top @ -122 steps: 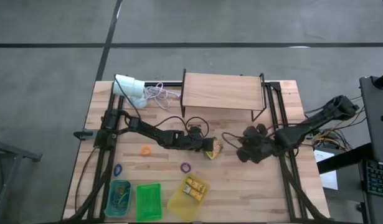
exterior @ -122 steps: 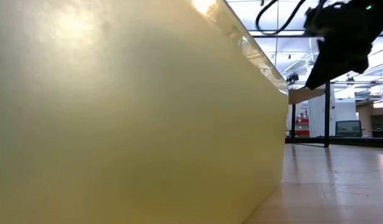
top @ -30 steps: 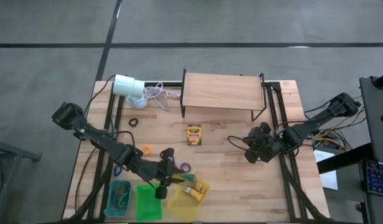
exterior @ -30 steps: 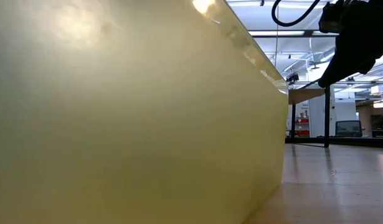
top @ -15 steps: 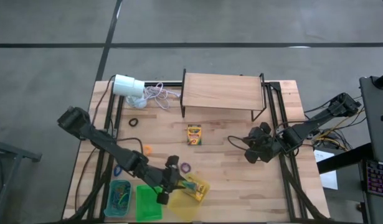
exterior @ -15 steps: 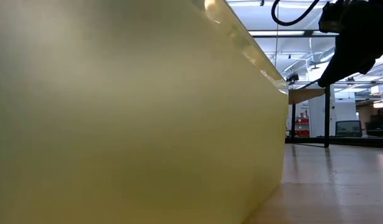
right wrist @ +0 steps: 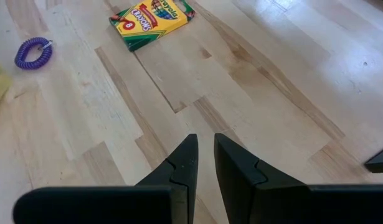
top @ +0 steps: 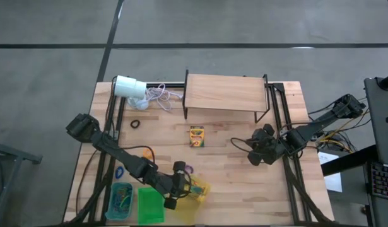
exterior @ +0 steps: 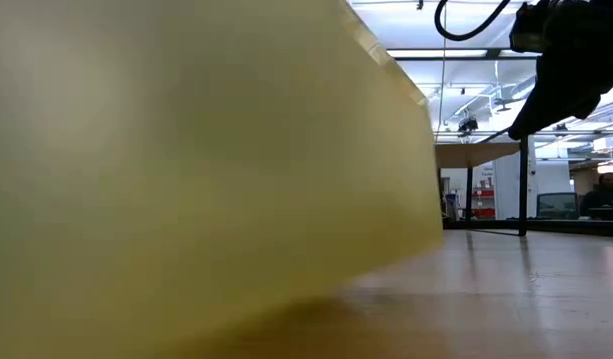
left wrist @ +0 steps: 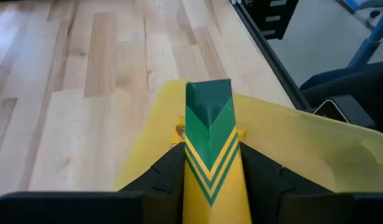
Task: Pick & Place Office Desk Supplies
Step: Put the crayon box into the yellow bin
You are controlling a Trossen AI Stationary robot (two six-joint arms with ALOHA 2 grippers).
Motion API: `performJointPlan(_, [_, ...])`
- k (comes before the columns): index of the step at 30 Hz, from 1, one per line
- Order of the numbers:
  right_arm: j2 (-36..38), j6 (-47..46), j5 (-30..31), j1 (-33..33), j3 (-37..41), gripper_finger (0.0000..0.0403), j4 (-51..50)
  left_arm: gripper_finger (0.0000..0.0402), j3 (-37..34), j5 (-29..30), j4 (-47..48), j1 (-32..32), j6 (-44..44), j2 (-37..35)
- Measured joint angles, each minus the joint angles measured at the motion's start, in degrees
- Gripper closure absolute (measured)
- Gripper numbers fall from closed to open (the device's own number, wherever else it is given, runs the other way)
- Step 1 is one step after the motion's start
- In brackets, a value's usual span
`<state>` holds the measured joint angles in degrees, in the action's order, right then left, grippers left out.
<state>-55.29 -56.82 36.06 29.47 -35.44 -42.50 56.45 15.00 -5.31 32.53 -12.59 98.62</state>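
My left gripper (top: 183,184) reaches down over the yellow bin (top: 195,203) near the table's front edge. It is shut on a yellow-and-green crayon box (left wrist: 208,140). Another crayon box (top: 196,135) lies flat on the table's middle, and is also seen in the right wrist view (right wrist: 152,17). A purple loop (top: 188,169), an orange loop (top: 147,152), a blue loop (top: 120,171) and a black loop (top: 135,123) lie on the wood. My right gripper (right wrist: 205,155) waits above the table's right side, shut save for a narrow gap, with nothing in it. My left gripper pinches the crayon box by its two long sides (left wrist: 186,163) between its two fingers. The fingers lie along the box and slant down toward the table's near right. The box's green chevron end (left wrist: 208,102) sticks out past the fingertips over the yellow bin (left wrist: 303,149). Whether it touches the bin, I cannot tell.
A blue bin (top: 121,200) with loops and a green bin (top: 149,205) stand left of the yellow bin, whose wall (exterior: 186,179) fills the low view. A wooden shelf (top: 225,93) and a white cylinder (top: 129,86) with its cord stand at the back.
My left gripper has gone up and toward the table's front edge with the crayon box, and now stands over the yellow bin. In the low view the bin's wall has shifted and its lower edge has tilted up.
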Motion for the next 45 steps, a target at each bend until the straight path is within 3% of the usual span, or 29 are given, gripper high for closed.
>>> performJointPlan(13, [0.0,-0.02,-0.01,0.01,0.0,0.0351,-0.07,0.028,1.52,-1.16,-6.05,0.04,0.5,1.3])
performJointPlan(21, [0.0,-0.01,0.0,0.01,0.0,0.0351,-0.03,0.028,4.17,-1.15,-3.43,0.13,3.21,1.41])
performJointPlan(39, [0.02,-0.09,-0.01,0.0,-0.02,0.0351,1.11,0.028,4.76,-0.63,-2.61,0.63,-0.95,6.75])
performJointPlan(45, [0.02,0.0,-0.01,0.0,0.0,0.0351,1.14,0.0258,4.74,0.0,-1.95,0.63,-0.97,6.65])
